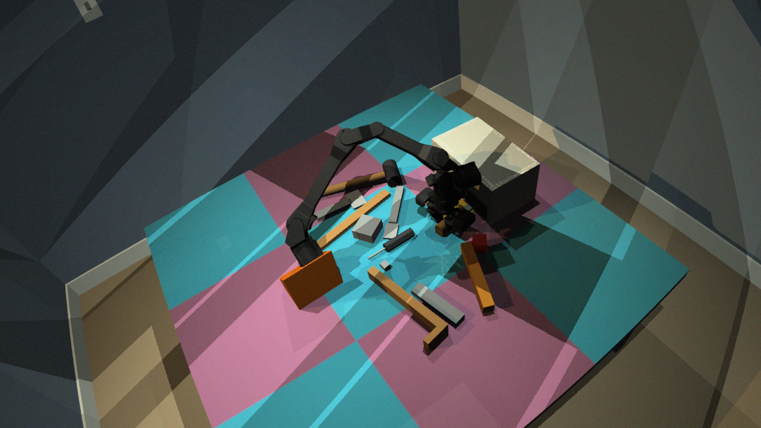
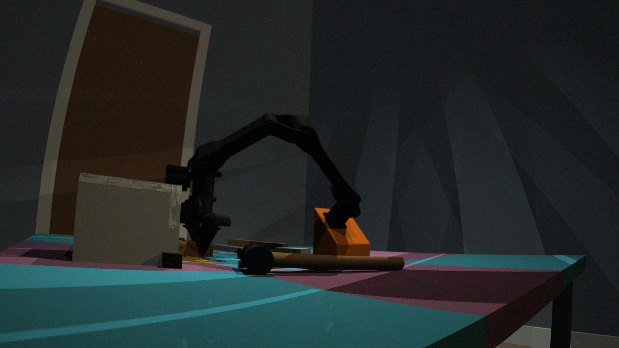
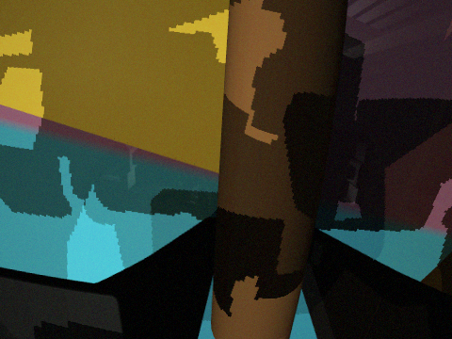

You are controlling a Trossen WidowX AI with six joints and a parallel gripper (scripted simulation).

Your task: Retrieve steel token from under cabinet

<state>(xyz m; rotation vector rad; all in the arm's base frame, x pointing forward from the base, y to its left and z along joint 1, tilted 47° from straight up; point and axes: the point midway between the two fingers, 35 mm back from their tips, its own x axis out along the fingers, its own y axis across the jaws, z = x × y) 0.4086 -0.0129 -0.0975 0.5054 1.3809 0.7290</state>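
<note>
My gripper (image 2: 203,251) (image 3: 255,232) is shut on a brown round handle (image 1: 441,229) (image 3: 268,165), low over the table just in front of the cabinet (image 1: 510,154) (image 2: 125,220). The handle runs away from the fingers, up through the wrist view; its far end is out of sight there. The yellow marked area (image 3: 141,94) (image 2: 197,260) lies beside the handle in the wrist view and is mostly hidden by my gripper in the top view. The steel token cannot be made out in any view. The vent slots are dark or hidden.
A red cube (image 1: 479,243) and an orange bar (image 1: 477,276) lie near my gripper. A mallet (image 1: 391,173) (image 2: 256,259), a screwdriver (image 1: 400,240), a grey block (image 1: 367,227) and an L-shaped wooden bar (image 1: 409,300) lie around. A black block (image 2: 172,260) sits by the cabinet.
</note>
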